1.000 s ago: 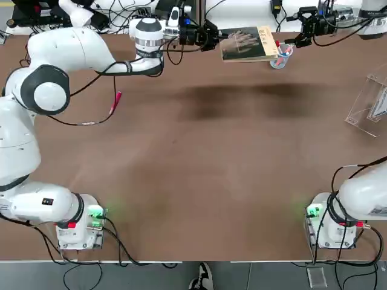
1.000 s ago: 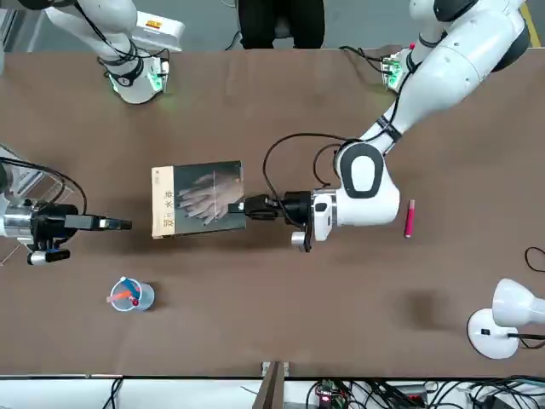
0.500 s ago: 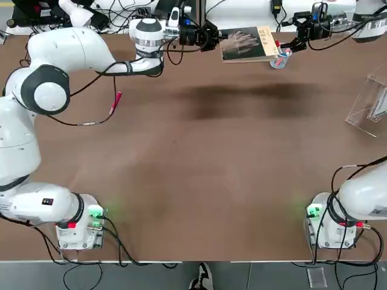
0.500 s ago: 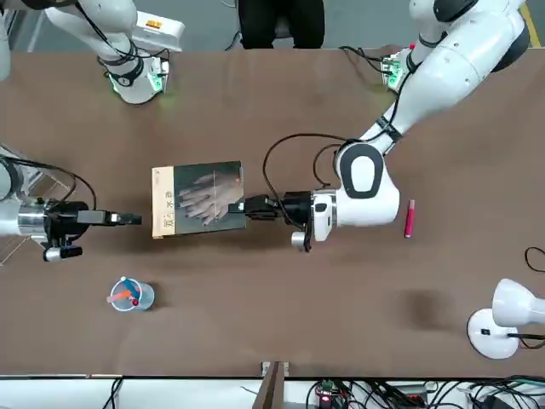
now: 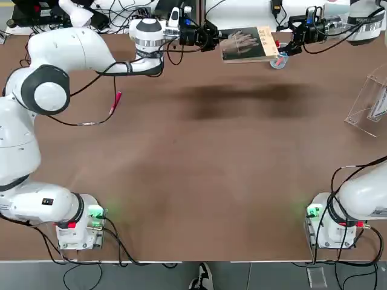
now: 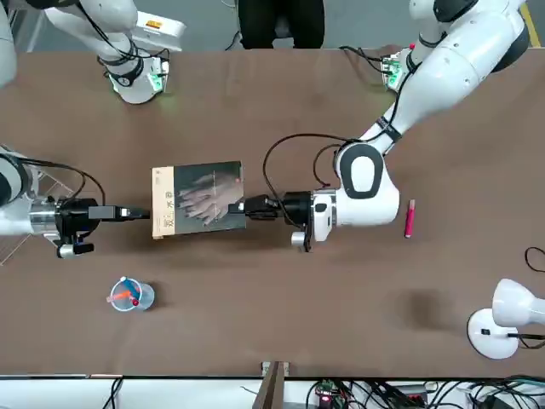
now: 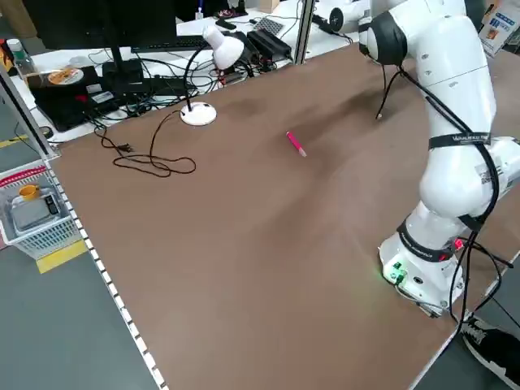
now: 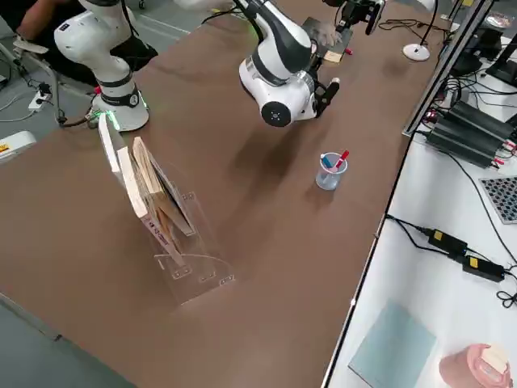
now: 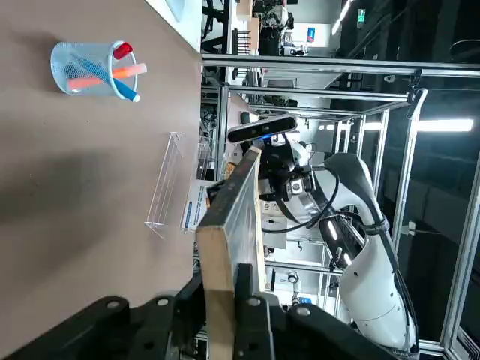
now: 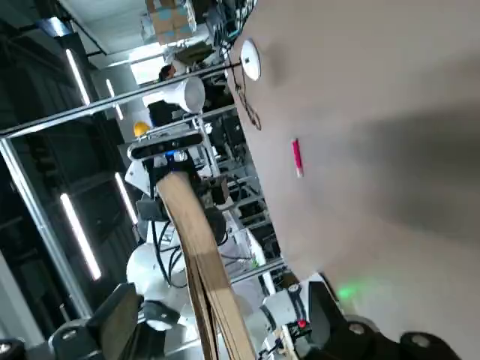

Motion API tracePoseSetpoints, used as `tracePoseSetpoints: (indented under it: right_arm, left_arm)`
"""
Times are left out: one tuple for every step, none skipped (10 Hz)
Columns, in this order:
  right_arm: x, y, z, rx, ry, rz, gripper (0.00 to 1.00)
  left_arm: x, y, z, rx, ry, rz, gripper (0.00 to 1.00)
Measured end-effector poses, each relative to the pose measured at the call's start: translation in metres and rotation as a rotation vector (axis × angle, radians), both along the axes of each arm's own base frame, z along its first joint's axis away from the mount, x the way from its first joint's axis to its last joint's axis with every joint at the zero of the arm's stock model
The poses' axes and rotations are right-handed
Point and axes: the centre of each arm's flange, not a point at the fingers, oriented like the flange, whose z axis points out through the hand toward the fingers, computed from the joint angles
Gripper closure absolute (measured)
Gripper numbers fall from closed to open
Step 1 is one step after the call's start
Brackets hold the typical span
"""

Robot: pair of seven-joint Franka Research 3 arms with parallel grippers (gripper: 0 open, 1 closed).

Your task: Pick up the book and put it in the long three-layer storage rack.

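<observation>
Brown bench (image 6: 281, 324) spreads below me; my left gripper (image 6: 243, 207) pinches the book (image 6: 197, 199) level above it, my right gripper (image 6: 134, 213) at its tan edge, jaws spread. Pen cup (image 6: 129, 295) stands nearby; rack (image 8: 166, 222) well apart.

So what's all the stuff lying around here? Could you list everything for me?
book: one, dark grey with tan strip, held above the table between the two arms
rack: one, clear plastic, at the table's right edge, with booklets in it
pen cup: one, clear, pens inside, near the book
marker: one, pink, lying on the table by the left arm
desk lamp: one, white, at the table's far left corner
table: one, brown
left gripper: shut on the book's edge
right gripper: open, at the book's tan edge
</observation>
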Motion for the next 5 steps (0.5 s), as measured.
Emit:
tracePoseSetpoints:
  right_arm:
    - [-0.0018,0.0010,-0.0018,0.011,0.007,0.001,0.00]
    - [-0.0034,0.0018,-0.0034,0.019,0.011,0.003,0.00]
    - [-0.0050,0.0023,-0.0054,0.023,0.008,0.006,0.00]
    - [-0.0068,0.0032,-0.0077,0.027,0.002,0.009,0.00]
    - [-0.0083,0.0052,-0.0097,0.030,-0.004,0.014,0.00]
  left_arm:
    - [0.0000,0.0000,0.0000,0.000,0.000,0.000,0.96]
    - [0.0001,0.0001,-0.0001,0.000,0.000,0.000,0.96]
    - [0.0002,0.0002,-0.0002,0.000,0.000,0.000,0.96]
    - [0.0002,0.0003,-0.0002,0.000,0.000,0.000,0.96]
    - [0.0003,0.0005,-0.0003,0.001,-0.001,0.001,0.96]
